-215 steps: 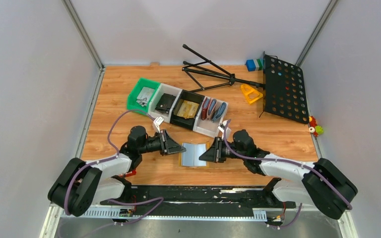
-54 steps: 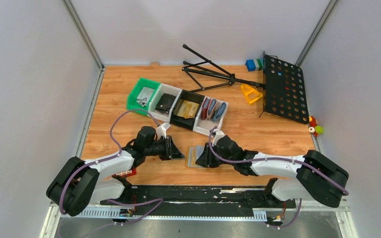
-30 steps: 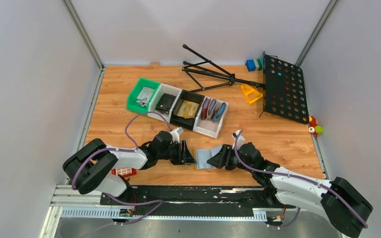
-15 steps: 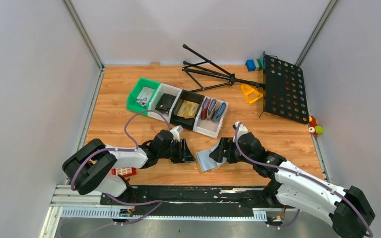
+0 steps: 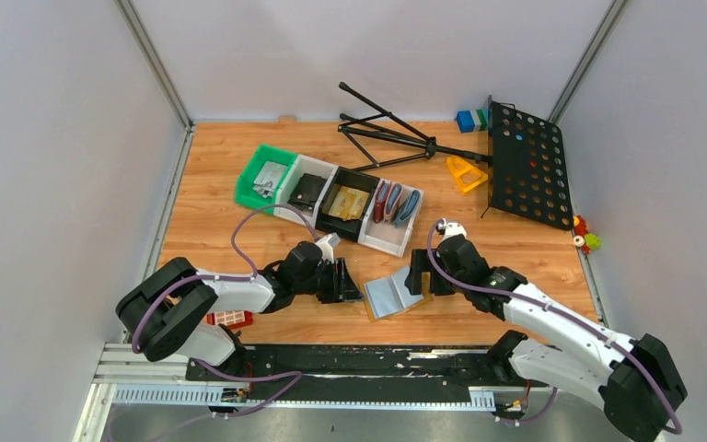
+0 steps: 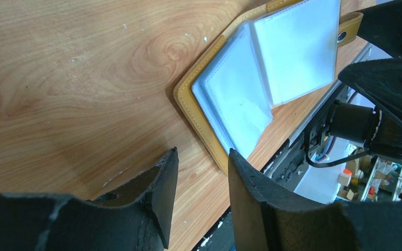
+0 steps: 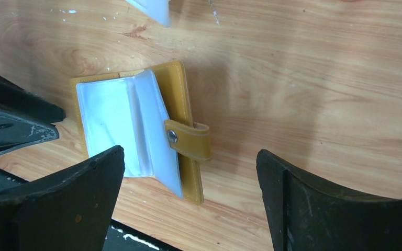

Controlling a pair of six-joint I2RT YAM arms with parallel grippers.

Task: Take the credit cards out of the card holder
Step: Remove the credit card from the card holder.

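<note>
The mustard card holder lies open on the wood between my two grippers, pale clear sleeves facing up. Its strap with the round stud points toward my right gripper. The sleeves look pale, and I see no card in them. Flat gold-tan card holders lie in the black bin. My right gripper hovers over the holder's strap side, jaws wide open and empty. My left gripper rests low just left of the holder, jaws apart with only bare wood between them.
A row of bins stands behind: a green one, a white one with a black wallet, and a white one with red and blue wallets. A folded tripod and a black perforated plate lie at the back right. A black rail runs along the near edge.
My right gripper has opened wide, let go of the holder's flap and drawn back to the right. The holder has settled open on the wood. The left arm has come down.
</note>
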